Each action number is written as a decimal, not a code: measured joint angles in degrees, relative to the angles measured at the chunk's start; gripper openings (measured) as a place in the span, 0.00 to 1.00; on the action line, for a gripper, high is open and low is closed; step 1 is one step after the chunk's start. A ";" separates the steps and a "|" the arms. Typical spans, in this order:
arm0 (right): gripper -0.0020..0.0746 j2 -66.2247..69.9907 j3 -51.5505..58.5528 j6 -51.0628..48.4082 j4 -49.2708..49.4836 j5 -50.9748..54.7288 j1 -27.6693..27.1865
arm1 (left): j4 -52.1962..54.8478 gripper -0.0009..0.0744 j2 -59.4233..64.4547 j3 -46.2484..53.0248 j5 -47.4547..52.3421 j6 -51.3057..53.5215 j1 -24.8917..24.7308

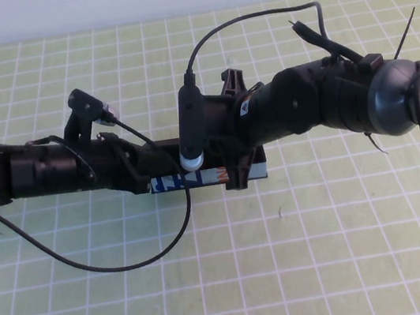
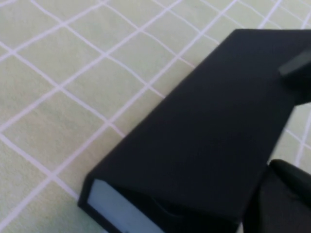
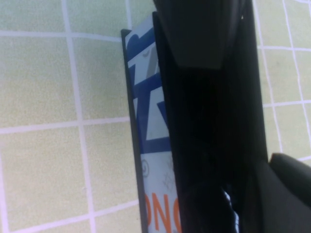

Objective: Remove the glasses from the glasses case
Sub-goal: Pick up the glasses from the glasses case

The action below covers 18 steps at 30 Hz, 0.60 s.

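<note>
Tabletop (image 1: 315,269) covered edge to edge by a pale green mat ruled with white grid lines; squares regular, surface flat and matte. Behind its far edge a plain white wall (image 1: 90,5) runs the full width of the high view. Lighting even and diffuse, with only soft, faint shadows on the mat

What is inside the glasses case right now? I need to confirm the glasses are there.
Nothing inside shows. The glasses case has its black lid over it, and the left gripper and right gripper crowd over it. Only its lid and printed front are visible.
</note>
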 joint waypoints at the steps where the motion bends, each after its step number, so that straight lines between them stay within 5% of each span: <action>1: 0.03 0.00 0.00 0.00 0.17 0.00 0.00 | -0.83 0.01 0.57 0.00 -0.13 0.74 0.00; 18: 0.03 0.00 0.00 0.32 2.08 -0.07 0.00 | -11.75 0.01 4.92 0.00 -2.73 10.07 0.00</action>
